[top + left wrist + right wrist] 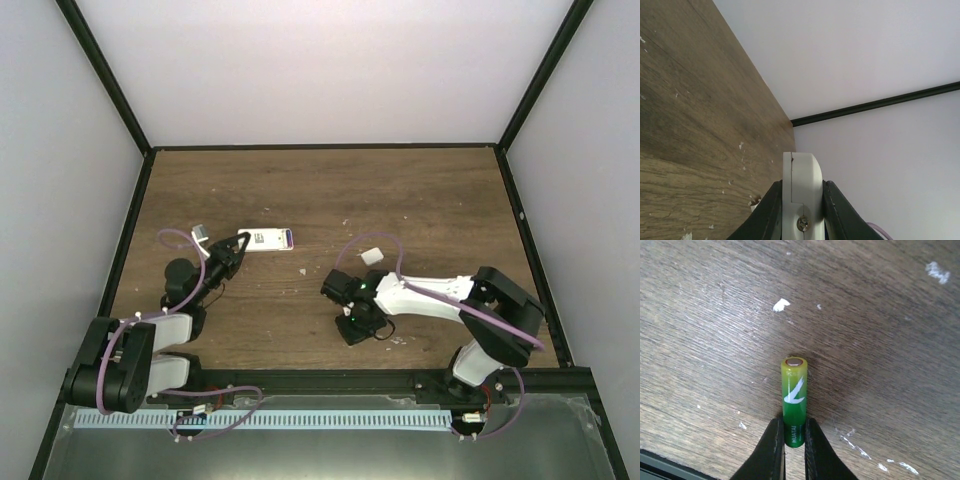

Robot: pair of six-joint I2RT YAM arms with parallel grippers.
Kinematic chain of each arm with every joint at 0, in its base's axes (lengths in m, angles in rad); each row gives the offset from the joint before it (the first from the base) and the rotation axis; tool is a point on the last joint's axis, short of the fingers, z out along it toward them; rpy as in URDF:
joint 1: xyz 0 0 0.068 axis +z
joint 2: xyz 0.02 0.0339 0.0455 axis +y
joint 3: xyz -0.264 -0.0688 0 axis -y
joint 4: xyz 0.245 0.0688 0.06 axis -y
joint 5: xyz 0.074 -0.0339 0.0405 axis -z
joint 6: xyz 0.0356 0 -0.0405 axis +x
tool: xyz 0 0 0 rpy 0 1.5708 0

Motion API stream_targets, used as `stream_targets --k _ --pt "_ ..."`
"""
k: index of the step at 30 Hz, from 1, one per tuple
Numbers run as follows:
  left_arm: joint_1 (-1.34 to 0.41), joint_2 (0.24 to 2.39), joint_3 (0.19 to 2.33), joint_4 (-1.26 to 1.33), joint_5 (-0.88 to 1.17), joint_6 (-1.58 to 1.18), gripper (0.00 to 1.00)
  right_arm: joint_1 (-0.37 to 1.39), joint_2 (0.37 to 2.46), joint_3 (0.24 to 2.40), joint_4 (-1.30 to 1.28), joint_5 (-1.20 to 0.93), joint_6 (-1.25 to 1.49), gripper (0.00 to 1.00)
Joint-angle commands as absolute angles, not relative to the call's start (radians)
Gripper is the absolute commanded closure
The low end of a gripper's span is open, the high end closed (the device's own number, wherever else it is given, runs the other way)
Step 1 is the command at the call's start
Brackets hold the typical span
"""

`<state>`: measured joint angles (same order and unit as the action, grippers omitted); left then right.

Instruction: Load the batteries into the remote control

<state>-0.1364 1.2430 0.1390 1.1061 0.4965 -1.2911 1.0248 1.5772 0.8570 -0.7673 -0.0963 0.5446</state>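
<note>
The white remote control (pixel 265 240) is held level well above the table at mid-left, with the purple-blue battery (pixel 287 238) showing at its right end. My left gripper (pixel 238 250) is shut on the remote's left end. In the left wrist view the remote (pixel 802 167) stands edge-on between the black fingers of the left gripper (pixel 801 192). My right gripper (pixel 333 288) is low over the table's middle, shut on the green battery (pixel 794 390). The right gripper (pixel 793 432) pinches the battery's lower end, and the battery points forward just above the wood. The green battery cannot be made out in the top view.
A small white square piece (pixel 372 256) lies on the wooden table (pixel 420 210) just beyond the right gripper. Black frame rails and pale walls close in the table on three sides. White flecks dot the wood (pixel 781 304).
</note>
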Motion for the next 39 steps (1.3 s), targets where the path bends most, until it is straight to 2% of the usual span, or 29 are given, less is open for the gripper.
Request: stream_targets --k 1,9,18,39 --pt "-0.14 1.245 0.121 1.203 0.498 -1.317 1.0 1.031 1.584 0.931 -0.829 -0.061 0.531 0.98" --pt "-0.157 1.268 0.097 1.304 0.504 -1.351 1.0 1.015 1.63 1.326 -1.081 -0.088 0.523 0.99" --pt "-0.245 1.289 0.037 1.424 0.437 -1.388 1.0 0.922 1.723 1.647 -1.127 -0.236 0.555 0.99" --pt "-0.252 1.257 0.025 1.49 0.465 -1.38 1.0 0.87 1.86 1.869 -1.216 -0.268 0.594 0.99"
